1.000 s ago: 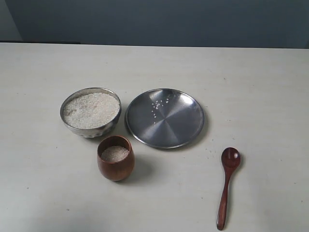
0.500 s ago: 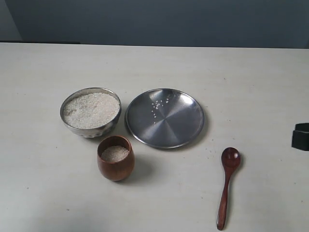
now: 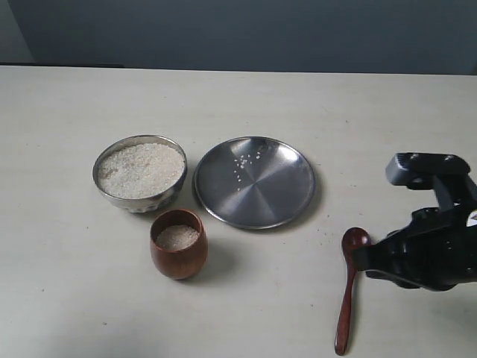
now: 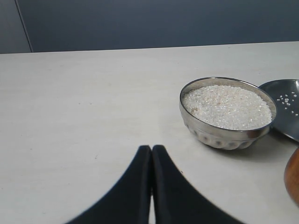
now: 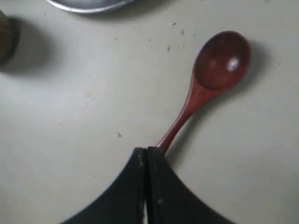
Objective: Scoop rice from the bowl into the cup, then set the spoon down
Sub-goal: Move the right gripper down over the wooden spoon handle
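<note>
Exterior view: 1 round steel bowl (image 3: 141, 201) of white rice (image 3: 141, 170), 1 brown wood cup (image 3: 179, 261), 1 flat steel plate (image 3: 257, 194), 1 dark wood spoon (image 3: 356, 244), handle under clenched fingers of R gripper (image 5: 146, 150); L gripper (image 4: 152, 148) clenched too.

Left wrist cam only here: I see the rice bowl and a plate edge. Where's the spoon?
Observer: The spoon lies flat on the table, off to the right of the plate.
Operator: Right arm on it yet?
Observer: The right gripper hangs over the handle with its fingers pressed together, not around it. It is not touching the spoon.
</note>
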### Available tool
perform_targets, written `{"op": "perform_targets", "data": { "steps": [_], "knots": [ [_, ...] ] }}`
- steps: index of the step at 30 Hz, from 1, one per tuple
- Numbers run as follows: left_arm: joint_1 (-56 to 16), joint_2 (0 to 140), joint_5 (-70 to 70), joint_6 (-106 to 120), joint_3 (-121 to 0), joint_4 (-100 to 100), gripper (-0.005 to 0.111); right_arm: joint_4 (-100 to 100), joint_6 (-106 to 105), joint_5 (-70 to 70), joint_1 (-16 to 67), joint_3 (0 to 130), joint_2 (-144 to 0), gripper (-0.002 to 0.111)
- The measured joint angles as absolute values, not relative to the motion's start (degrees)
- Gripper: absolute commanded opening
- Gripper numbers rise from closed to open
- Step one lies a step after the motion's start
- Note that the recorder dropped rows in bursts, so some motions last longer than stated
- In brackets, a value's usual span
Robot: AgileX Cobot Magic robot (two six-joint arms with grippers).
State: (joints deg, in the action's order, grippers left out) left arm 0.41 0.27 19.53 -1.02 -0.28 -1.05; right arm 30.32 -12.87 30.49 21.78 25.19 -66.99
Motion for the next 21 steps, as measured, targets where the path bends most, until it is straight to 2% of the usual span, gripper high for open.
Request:
{"op": "perform_targets", "data": {
  "steps": [12, 21],
  "knots": [
    [0.41, 0.27, 19.53, -1.02, -0.28, -1.05, 0.000, 35.33, -12.87, 22.05, 32.82, 25.19, -79.48, -0.001],
    [0.41, 0.27, 19.53, -1.02, -0.28, -1.05, 0.000, 35.72, -13.00, 19.69, 34.20, 25.28, -85.68, -0.001]
  ]
}}
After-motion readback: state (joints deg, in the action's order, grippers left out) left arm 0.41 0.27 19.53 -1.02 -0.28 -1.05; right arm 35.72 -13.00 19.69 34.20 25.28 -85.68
